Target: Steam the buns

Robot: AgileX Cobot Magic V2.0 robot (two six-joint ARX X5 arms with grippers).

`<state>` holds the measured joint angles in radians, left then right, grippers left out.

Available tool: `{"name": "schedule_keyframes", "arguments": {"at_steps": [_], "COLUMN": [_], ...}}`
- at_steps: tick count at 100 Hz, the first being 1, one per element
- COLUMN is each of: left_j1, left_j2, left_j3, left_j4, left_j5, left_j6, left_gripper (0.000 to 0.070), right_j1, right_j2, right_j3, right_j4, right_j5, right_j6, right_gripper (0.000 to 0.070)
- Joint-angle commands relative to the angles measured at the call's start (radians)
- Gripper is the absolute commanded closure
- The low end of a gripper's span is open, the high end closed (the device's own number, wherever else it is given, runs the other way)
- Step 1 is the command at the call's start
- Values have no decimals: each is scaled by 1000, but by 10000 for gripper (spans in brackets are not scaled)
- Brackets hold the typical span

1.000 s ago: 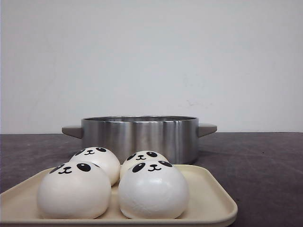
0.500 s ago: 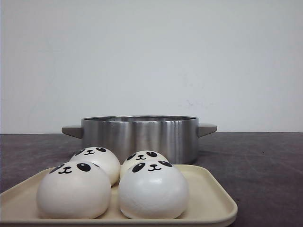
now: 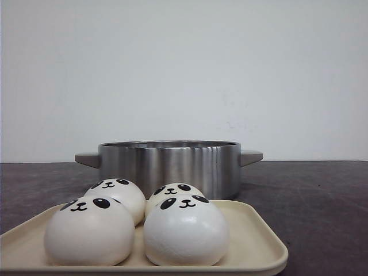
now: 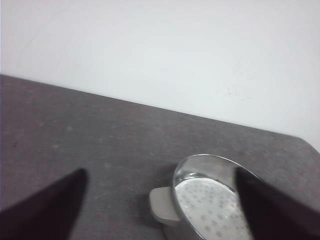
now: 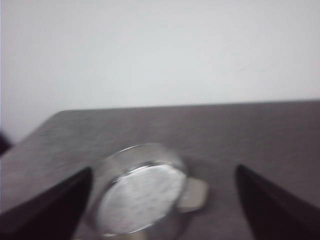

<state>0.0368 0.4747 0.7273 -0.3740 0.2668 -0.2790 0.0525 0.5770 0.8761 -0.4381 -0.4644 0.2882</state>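
Note:
Four white panda-faced buns sit on a cream tray (image 3: 259,241) at the front of the front view: front left (image 3: 89,233), front right (image 3: 186,233), back left (image 3: 118,195), back right (image 3: 171,192). Behind them stands a steel steamer pot (image 3: 169,165) with grey handles. Neither gripper shows in the front view. The left gripper (image 4: 160,200) is open and empty, high above the table, with the pot (image 4: 210,200) and its perforated insert below. The right gripper (image 5: 162,200) is open and empty, above the pot (image 5: 140,192); that view is blurred. No buns show in the wrist views.
The dark grey tabletop (image 3: 310,195) runs back to a white wall. The pot's grey handles stick out on the left (image 3: 87,158) and on the right (image 3: 252,156).

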Motion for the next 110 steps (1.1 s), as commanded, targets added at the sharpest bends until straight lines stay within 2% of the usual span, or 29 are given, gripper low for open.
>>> {"name": "schedule_keyframes", "arguments": {"at_steps": [1, 9, 18, 36, 51, 62, 85, 110], "left_j1": [-5, -18, -38, -92, -136, -163, -190, -190], "left_j2": [3, 9, 24, 75, 87, 65, -34, -116], "left_j3": [9, 9, 9, 9, 9, 9, 9, 9], "left_j4": [5, 0, -33, -219, -361, -414, -417, -418], "left_j5": [-1, 0, 0, 0, 34, 69, 86, 86], "left_j6": [15, 65, 110, 117, 98, 79, 50, 50], "left_gripper": [22, 23, 23, 23, 22, 22, 22, 22], "right_j1": [31, 94, 199, 497, 696, 755, 779, 774], "right_j2": [33, 85, 172, 385, 563, 698, 954, 1128], "right_j3": [38, 78, 142, 270, 291, 291, 291, 291], "right_j4": [19, 24, -4, -147, -236, -295, -293, -172], "right_j5": [-8, 6, 63, 257, 313, 312, 315, 307], "right_j6": [47, 44, 37, 28, 113, 168, 179, 220], "right_gripper": [29, 31, 31, 36, 42, 111, 114, 115]}}
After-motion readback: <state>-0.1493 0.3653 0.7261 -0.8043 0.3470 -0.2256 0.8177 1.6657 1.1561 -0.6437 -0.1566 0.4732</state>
